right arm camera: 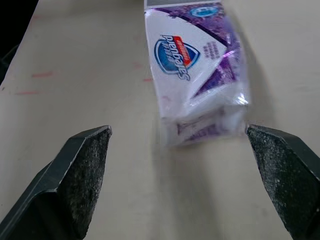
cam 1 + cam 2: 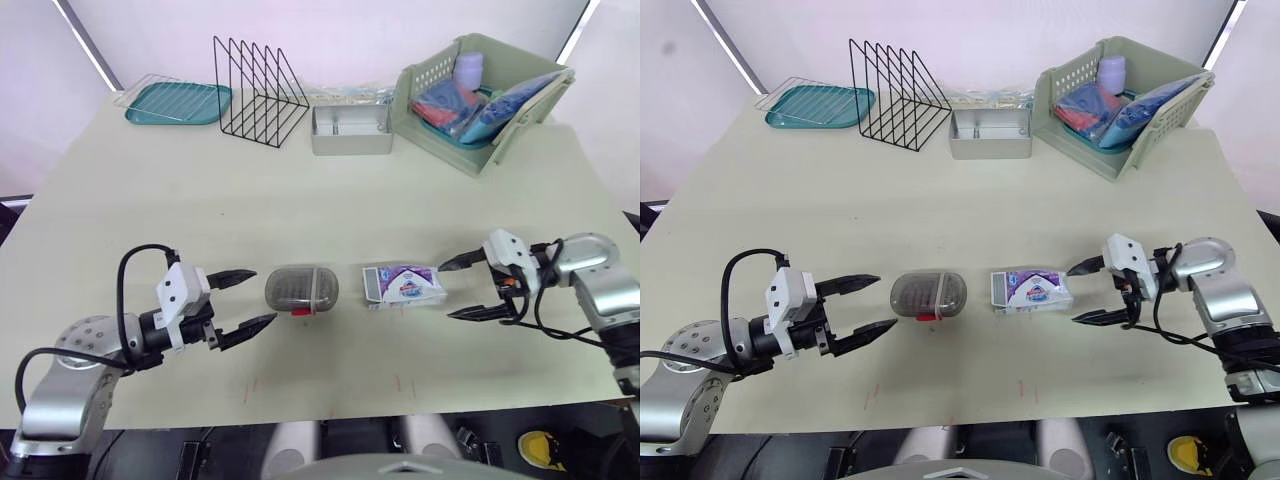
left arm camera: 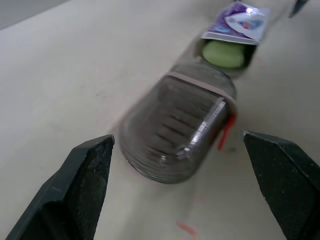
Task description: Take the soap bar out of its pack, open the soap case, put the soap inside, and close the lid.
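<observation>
A smoky grey translucent soap case point(image 2: 301, 289) lies shut on the table near the front, a small red tab at its front edge. Just right of it lies the purple-and-white soap pack point(image 2: 404, 285); its end facing the case is open and the green soap bar point(image 3: 223, 54) shows inside. My left gripper point(image 2: 246, 302) is open just left of the case, fingers spread and pointing at it. My right gripper point(image 2: 463, 288) is open just right of the pack, pointing at its sealed end point(image 1: 205, 127). Neither gripper touches anything.
Along the table's far edge stand a teal tray point(image 2: 178, 102), a black wire rack point(image 2: 257, 92), a grey metal box point(image 2: 350, 130) and a pale green basket point(image 2: 486, 92) holding several packets. Red marks dot the table near the front edge.
</observation>
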### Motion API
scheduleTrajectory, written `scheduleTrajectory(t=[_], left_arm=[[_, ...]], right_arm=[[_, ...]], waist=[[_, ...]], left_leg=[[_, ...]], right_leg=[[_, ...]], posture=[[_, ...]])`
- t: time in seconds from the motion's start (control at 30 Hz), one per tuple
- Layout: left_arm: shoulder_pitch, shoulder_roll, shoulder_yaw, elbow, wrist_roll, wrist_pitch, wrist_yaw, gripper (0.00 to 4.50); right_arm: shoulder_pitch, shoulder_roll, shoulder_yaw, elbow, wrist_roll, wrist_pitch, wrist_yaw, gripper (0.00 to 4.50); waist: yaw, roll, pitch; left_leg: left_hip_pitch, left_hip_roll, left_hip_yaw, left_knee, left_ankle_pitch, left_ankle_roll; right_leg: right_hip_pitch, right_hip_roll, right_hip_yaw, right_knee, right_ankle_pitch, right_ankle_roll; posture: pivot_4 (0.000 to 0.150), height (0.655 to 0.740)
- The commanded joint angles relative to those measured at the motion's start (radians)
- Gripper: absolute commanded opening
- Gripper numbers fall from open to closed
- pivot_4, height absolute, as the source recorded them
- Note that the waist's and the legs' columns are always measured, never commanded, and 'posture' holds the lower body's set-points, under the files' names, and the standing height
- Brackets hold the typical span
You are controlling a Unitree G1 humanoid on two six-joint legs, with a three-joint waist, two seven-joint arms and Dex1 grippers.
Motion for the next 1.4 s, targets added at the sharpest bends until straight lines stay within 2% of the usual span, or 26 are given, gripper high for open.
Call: scheduleTrajectory(t=[0.03, 0.5, 0.57, 0.63, 0.87, 0.9, 1.2, 1.4], left_arm=[[0.005, 0.026, 0.036, 0.010, 0.026, -0.055, -0.015, 4.42], [0.046, 0.032, 0.042, -0.039, -0.053, 0.044, -0.007, 4.42], [0.054, 0.035, 0.043, -0.041, -0.048, 0.042, -0.005, 4.50], [0.056, 0.035, 0.043, -0.042, -0.049, 0.041, -0.002, 4.50], [0.050, 0.033, 0.042, -0.047, -0.055, 0.048, 0.011, 4.50], [0.050, 0.033, 0.041, -0.047, -0.054, 0.048, 0.012, 4.50], [0.038, 0.029, 0.020, -0.044, -0.046, 0.048, 0.023, 4.50], [0.034, 0.031, 0.011, -0.040, -0.046, 0.049, 0.019, 4.50]], right_arm=[[-0.023, 0.009, -0.004, -0.014, -0.011, -0.018, -0.024, 4.50], [-0.039, 0.082, 0.010, 0.050, -0.043, -0.113, -0.059, 4.50], [-0.040, 0.089, 0.007, 0.048, -0.033, -0.115, -0.057, 3.99], [-0.042, 0.090, 0.009, 0.051, -0.036, -0.123, -0.055, 3.28], [-0.029, 0.090, 0.011, 0.046, -0.035, -0.130, -0.061, 0.21], [-0.027, 0.090, 0.010, 0.045, -0.034, -0.129, -0.065, 0.10], [-0.027, 0.064, -0.018, -0.002, -0.020, -0.119, -0.099, 0.10], [-0.030, -0.031, -0.042, -0.141, 0.000, 0.003, -0.118, 0.10]], waist=[[0.001, 0.000, 0.000], [-0.002, 0.000, 0.000], [-0.003, 0.000, 0.000], [-0.003, 0.000, 0.000], [-0.004, 0.000, 0.000], [-0.005, 0.000, 0.000], [-0.005, 0.000, 0.000], [0.000, 0.001, 0.000]], left_leg=[[0.000, 0.000, 0.000, 0.000, 0.000, 0.000], [0.000, 0.000, 0.000, 0.000, 0.000, 0.000], [0.000, 0.000, 0.000, 0.000, 0.000, 0.000], [0.000, 0.000, 0.000, 0.000, 0.000, 0.000], [0.000, 0.000, 0.000, 0.000, 0.000, 0.000], [0.000, 0.000, 0.000, 0.000, 0.000, 0.000], [0.001, 0.000, 0.000, 0.000, 0.000, 0.000], [0.000, 0.000, 0.000, 0.000, 0.000, 0.000]], right_leg=[[0.000, 0.000, 0.000, 0.000, 0.000, 0.000], [0.000, 0.000, 0.000, 0.000, 0.000, 0.000], [0.000, 0.000, 0.000, 0.000, 0.000, 0.000], [0.000, 0.000, 0.000, 0.000, 0.000, 0.000], [0.000, 0.000, 0.000, 0.000, 0.000, 0.000], [0.000, 0.001, 0.000, 0.000, 0.000, 0.000], [0.000, 0.001, 0.000, 0.000, 0.000, 0.000], [0.000, 0.000, 0.000, 0.000, 0.000, 0.000]], posture=[[0.150, 0.7400], [0.150, 0.7400], [0.150, 0.7400], [0.150, 0.7400], [0.150, 0.7400], [0.150, 0.7400], [0.150, 0.7400], [0.150, 0.7400]])
